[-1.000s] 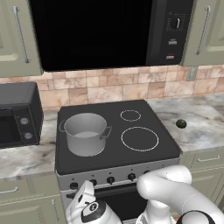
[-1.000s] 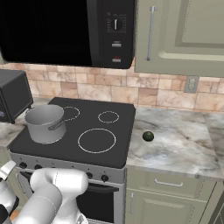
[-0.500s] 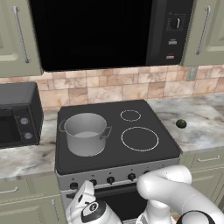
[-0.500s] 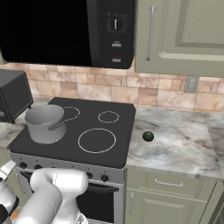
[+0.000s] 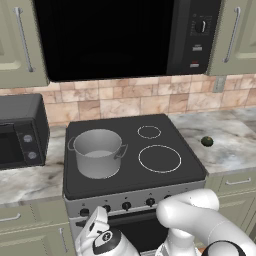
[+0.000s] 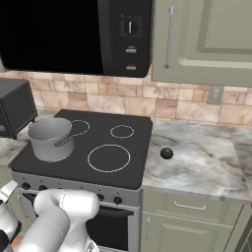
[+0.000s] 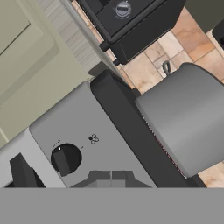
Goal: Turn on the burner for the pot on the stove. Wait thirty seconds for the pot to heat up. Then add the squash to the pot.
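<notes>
Closed fingers (image 7: 107, 176) sit just beside the stove (image 7: 83, 127) knob (image 7: 64, 159).

you've got the stove (image 5: 125, 185) between two marble counter runs. pot (image 5: 98, 152) sits on the black glass top, front-left zone, upright, no lid. large white ring (image 5: 159, 158) front-right and small white ring (image 5: 149, 131) behind it are both bare. on the left counter (image 5: 30, 180) you see a toaster oven (image 5: 20, 131) against the tile wall. on the right counter (image 6: 202, 162) the squash (image 6: 167, 153) lies just beside the stove's edge, well apart from the pot.
</notes>
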Tool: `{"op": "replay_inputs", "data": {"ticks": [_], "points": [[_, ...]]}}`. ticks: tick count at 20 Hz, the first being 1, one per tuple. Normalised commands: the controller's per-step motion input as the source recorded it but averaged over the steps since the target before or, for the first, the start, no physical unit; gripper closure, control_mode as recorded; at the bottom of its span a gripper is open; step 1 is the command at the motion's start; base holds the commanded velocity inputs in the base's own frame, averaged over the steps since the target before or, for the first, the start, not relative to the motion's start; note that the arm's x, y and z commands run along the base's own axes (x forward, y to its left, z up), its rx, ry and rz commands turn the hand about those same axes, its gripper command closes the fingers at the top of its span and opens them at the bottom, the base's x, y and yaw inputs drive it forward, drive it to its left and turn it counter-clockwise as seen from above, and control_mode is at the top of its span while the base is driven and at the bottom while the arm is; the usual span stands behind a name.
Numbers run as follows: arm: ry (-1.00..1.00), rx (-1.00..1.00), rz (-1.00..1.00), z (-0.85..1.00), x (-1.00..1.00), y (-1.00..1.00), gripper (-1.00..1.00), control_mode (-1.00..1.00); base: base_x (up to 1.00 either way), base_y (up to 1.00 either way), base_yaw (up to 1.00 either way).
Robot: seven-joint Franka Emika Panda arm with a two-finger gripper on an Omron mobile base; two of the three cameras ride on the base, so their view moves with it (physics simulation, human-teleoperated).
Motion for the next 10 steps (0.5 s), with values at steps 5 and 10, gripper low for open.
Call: {"op": "replay_inputs", "data": {"ticks": [5, 10], "points": [[0.00, 0.00, 0.00, 0.00, 0.00, 0.00, 1.00, -1.00, 0.00, 0.00, 0.00], [0.00, 0.00, 0.00, 0.00, 0.00, 0.00, 1.00, -1.00, 0.00, 0.00, 0.00]]}}
